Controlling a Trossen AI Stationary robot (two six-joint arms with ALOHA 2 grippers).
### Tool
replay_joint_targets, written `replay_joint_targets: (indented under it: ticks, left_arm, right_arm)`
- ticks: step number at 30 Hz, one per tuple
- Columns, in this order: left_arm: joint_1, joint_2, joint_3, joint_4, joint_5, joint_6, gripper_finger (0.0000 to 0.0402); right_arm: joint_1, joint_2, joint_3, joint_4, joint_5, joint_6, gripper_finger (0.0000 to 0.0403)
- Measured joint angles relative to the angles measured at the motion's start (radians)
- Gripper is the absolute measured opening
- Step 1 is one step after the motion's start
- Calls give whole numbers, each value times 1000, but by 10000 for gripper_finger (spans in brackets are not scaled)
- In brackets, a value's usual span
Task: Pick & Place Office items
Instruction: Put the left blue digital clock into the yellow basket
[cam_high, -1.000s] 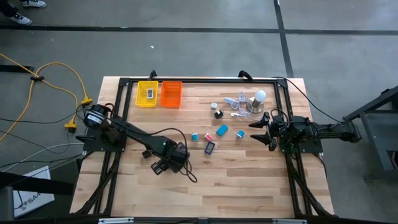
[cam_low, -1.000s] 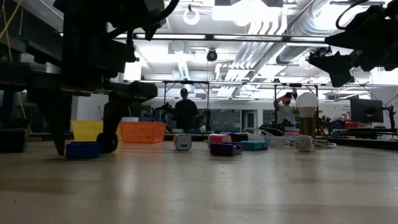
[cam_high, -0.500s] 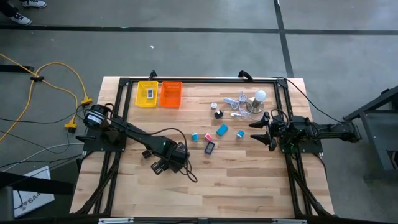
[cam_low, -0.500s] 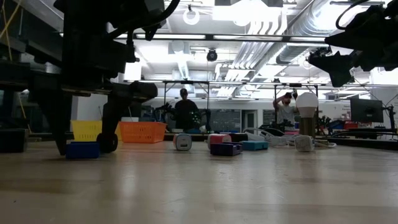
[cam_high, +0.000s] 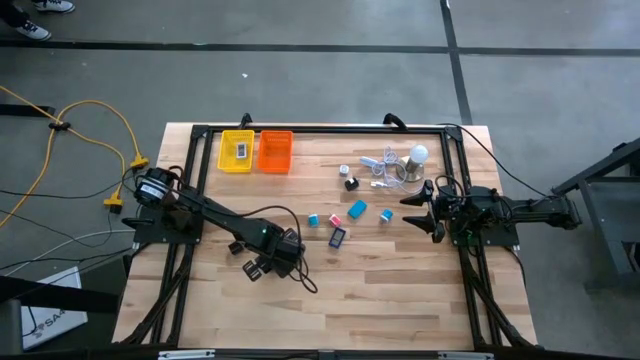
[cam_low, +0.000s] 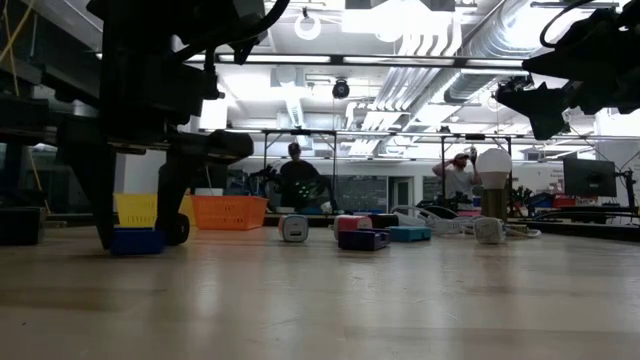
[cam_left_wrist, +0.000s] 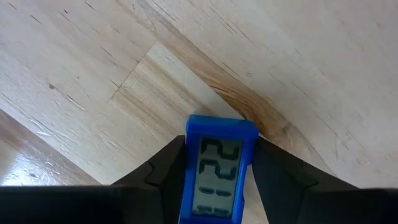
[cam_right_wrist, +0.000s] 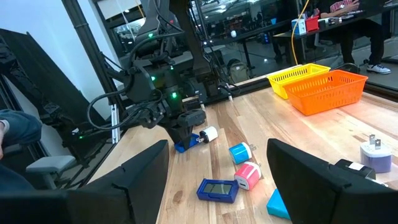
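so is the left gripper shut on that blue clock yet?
Yes: the left gripper is shut on the blue digital clock; both fingers press its sides, and it sits on the table.

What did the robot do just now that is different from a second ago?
The left gripper squeezed its fingers inward onto the small blue rectangular piece with a digital display lying on the wooden table; the piece has not lifted. The right gripper stayed open, above the table. The other small pieces, the yellow basket and orange basket stayed put.
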Motion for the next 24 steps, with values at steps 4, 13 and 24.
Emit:
replay_joint_targets:
  ticks: [4,13,24]
  left_arm:
    - [0,0,0,0,0,-18,155]
    - [0,0,0,1,17,-63,155]
    - [0,0,74,-71,23,-152,155]
  right_arm:
    - [0,0,0,0,0,0,259]
    - [0,0,0,0,0,0,259]
    - [0,0,0,0,0,0,259]
